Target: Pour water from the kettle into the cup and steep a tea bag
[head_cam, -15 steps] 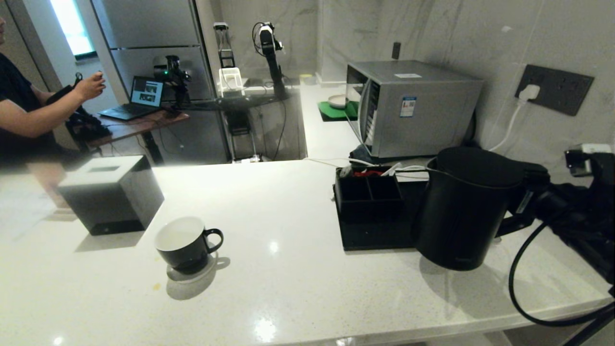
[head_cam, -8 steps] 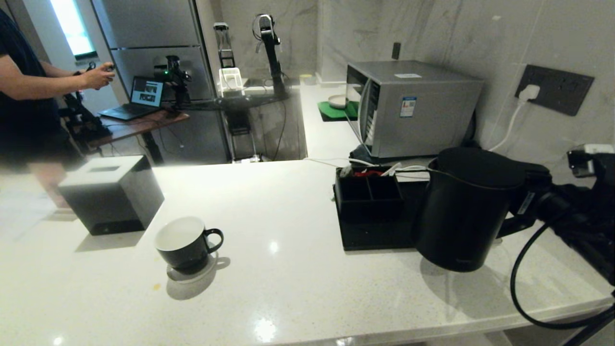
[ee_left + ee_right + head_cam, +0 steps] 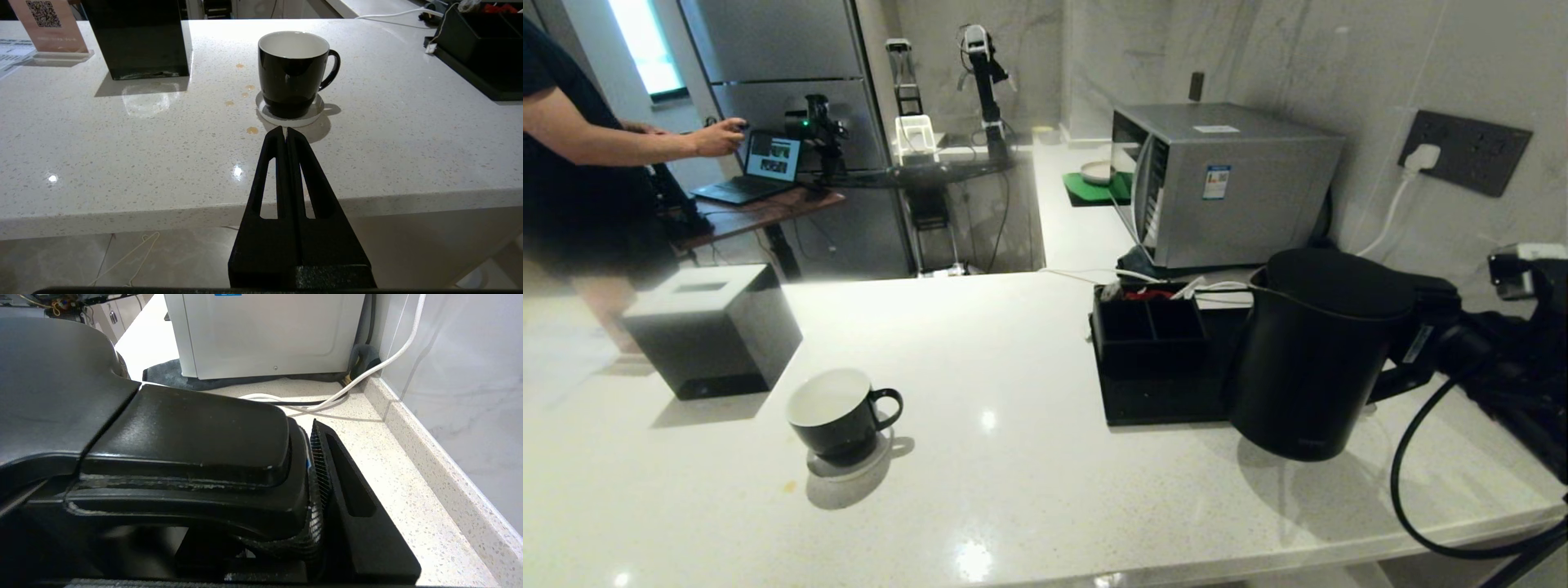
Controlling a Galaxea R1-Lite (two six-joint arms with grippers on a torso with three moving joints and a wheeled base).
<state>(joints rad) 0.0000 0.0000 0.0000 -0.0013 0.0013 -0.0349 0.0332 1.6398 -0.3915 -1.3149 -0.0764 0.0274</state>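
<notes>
Little has shifted on the counter itself. Beyond its far left corner, the person [image 3: 580, 188] has leaned further in: the body now fills more of that side and the hand [image 3: 719, 137], raised near the shoulder a second ago, stretches out to the laptop [image 3: 760, 163]. Past the far edge, the distant arm [image 3: 984, 73] has straightened up.

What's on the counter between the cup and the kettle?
In the head view, mostly bare counter runs from the cup rightward, then the black compartment tray sits right beside the kettle.
</notes>
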